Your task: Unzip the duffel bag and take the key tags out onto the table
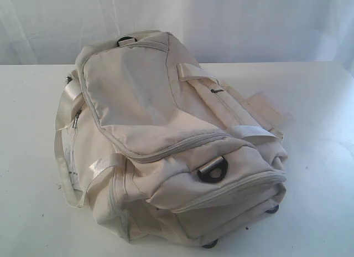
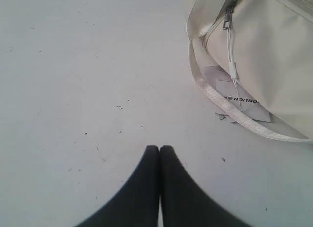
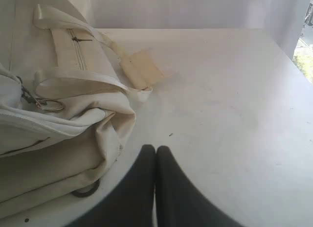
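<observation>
The cream-white duffel bag (image 1: 166, 135) lies zipped in the middle of the white table (image 1: 315, 102), with a black D-ring (image 1: 213, 169) on its near end. No key tags show in any view. Neither gripper appears in the exterior view. My left gripper (image 2: 159, 147) is shut and empty over bare table, apart from the bag's side (image 2: 274, 56) and its grey zipper pull (image 2: 228, 21). My right gripper (image 3: 155, 148) is also shut and empty, close beside the bag's end (image 3: 58, 139).
A pale webbing strap (image 2: 215, 97) loops out on the table over a printed paper tag (image 2: 239, 97). A cream strap pad (image 3: 139, 68) lies flat beside the bag. A white curtain (image 1: 232, 19) hangs behind the table.
</observation>
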`<state>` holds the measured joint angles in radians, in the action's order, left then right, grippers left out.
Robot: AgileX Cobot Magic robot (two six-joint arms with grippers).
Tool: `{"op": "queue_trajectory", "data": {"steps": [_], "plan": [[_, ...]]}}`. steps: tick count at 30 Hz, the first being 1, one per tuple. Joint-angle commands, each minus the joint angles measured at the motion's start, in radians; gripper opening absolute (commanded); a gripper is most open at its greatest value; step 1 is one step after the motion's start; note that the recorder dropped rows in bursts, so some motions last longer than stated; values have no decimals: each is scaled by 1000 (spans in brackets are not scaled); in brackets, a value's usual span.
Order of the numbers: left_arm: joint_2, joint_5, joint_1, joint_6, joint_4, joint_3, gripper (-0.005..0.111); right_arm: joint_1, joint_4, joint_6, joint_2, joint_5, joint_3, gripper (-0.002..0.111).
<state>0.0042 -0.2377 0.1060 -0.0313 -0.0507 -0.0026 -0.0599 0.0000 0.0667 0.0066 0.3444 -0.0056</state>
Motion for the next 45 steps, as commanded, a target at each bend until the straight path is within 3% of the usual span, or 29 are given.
{"op": "queue_trajectory", "data": {"steps": [1,28,36,41,45], "plan": [[-4,7,4,-8,-8,3,0,1,0,-2,-7,-1,6,0],[-4,7,4,-8,-8,3,0,4,0,-2,-7,-12,6,0],[-4,13,4,7,-8,3,0,4,0,-2,-7,-156,6,0],[-4,108,4,31,-8,3,0,4,0,30,-7,-333,6,0],[-4,122,4,31,-8,3,0,4,0,24,-7,-373,6,0]]}}
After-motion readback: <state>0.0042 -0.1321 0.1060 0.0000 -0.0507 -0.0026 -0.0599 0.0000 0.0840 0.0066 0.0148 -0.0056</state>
